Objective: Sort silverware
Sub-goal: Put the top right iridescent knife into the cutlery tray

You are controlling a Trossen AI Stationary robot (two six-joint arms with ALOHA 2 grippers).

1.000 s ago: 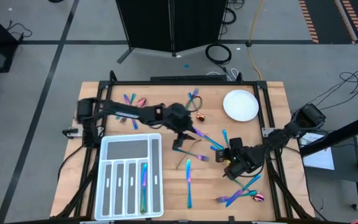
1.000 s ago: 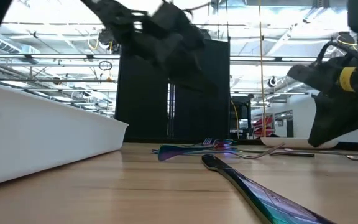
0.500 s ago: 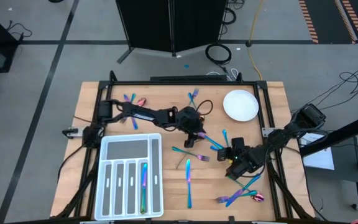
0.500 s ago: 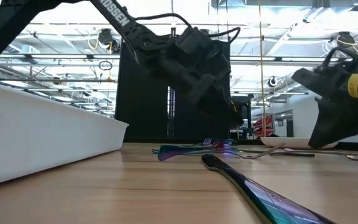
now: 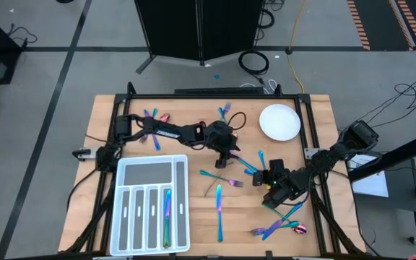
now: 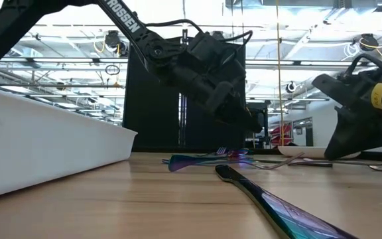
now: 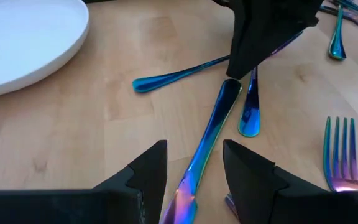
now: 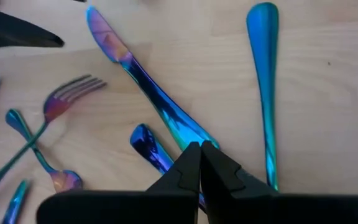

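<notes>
The left hand [image 5: 224, 154] was reached out over the middle of the wooden surface [image 5: 193, 115], its fingers [image 7: 146, 176] spread apart with nothing gripped between them. In the left wrist view a blue knife [image 7: 204, 146] was seen lying on the wood in line with the gap between those fingers, and whether it was touched by them could not be told. The right hand [image 5: 269, 182] was placed at about 4 o'clock from the left hand, low over the surface, its fingers [image 8: 191, 163] clenched tight together. In the right wrist view its tips were met over a long blue knife [image 8: 148, 88], but whether the blade was pinched or only lay beneath them could not be told.

The silverware was scattered over the surface. A fork [image 5: 224, 110] was found at 12 o'clock from the left hand, and a few pieces [image 5: 152, 115] at about 10 o'clock, near the far left edge. A teal knife [image 5: 219, 214] was laid at 6 o'clock from the left hand, and a cluster of forks and spoons [image 5: 276, 228] at 5 o'clock, near the front right corner. One rainbow piece [image 5: 167, 214] was already set in a slot of the white tray [image 5: 125, 173] at the front left. A white plate [image 5: 279, 122] was placed at 2 o'clock from the left hand
</notes>
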